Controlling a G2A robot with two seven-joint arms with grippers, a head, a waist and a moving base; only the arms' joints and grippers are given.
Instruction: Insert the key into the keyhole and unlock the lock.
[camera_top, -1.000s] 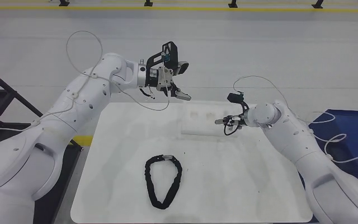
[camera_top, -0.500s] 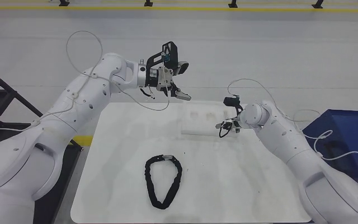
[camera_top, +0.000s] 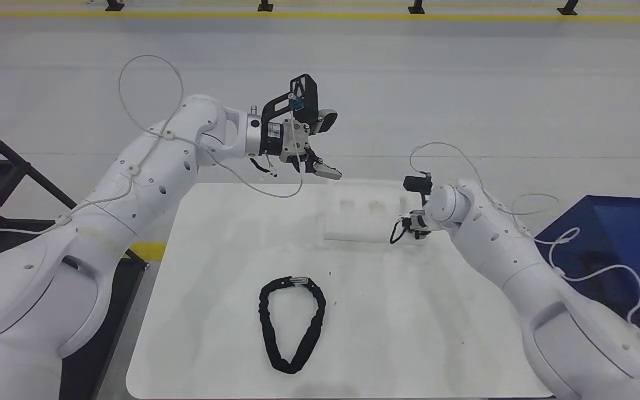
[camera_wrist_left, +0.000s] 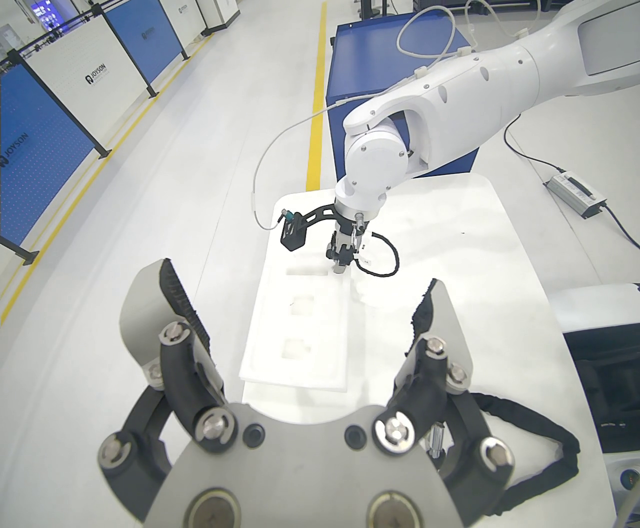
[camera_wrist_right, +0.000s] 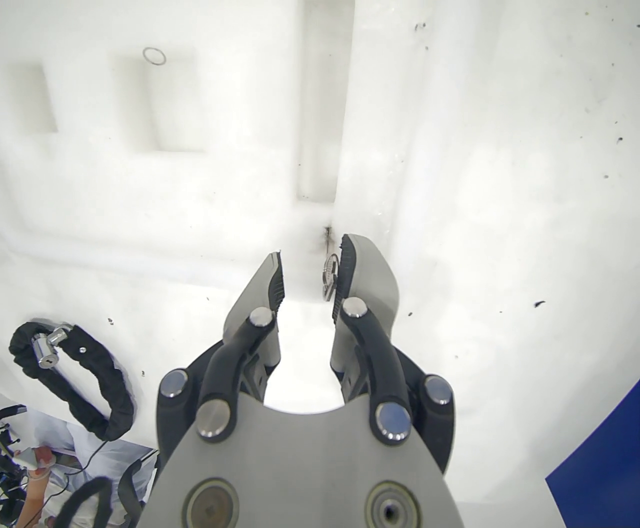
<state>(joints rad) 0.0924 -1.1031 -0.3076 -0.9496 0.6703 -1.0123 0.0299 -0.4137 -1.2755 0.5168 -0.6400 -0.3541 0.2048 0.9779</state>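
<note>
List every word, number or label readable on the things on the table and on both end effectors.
Chain lock: no print readable.
Key: any marking on its head is too blurred to read.
Foam tray: none.
Table: none.
Left end effector: none.
Right end effector: none.

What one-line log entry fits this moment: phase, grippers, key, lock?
phase: key pickup | right gripper: closing on key in foam tray | left gripper: open, raised | chain lock: lying on table
</note>
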